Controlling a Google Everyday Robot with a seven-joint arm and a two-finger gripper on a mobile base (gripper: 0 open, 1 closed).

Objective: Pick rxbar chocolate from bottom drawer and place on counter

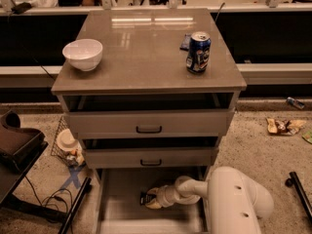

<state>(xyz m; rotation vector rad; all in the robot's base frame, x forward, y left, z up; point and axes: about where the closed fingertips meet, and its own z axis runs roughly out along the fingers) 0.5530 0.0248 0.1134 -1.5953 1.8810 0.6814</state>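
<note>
Camera view: tool (152, 199) in bottom drawer (119, 201), over half-hidden rxbar chocolate (144, 198).

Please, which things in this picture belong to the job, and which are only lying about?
For the job:
- rxbar chocolate, lying in the bottom drawer
- gripper, down in that drawer at the bar
- counter, where the bar must go

Only lying about:
- white bowl, on the counter
- soda can, on the counter
- dark flat packet, behind the can

Tool (151, 199) in bottom drawer (119, 196), under middle drawer front (146, 158); counter (141, 57) room between bowl (83, 54), can (198, 51).
</note>
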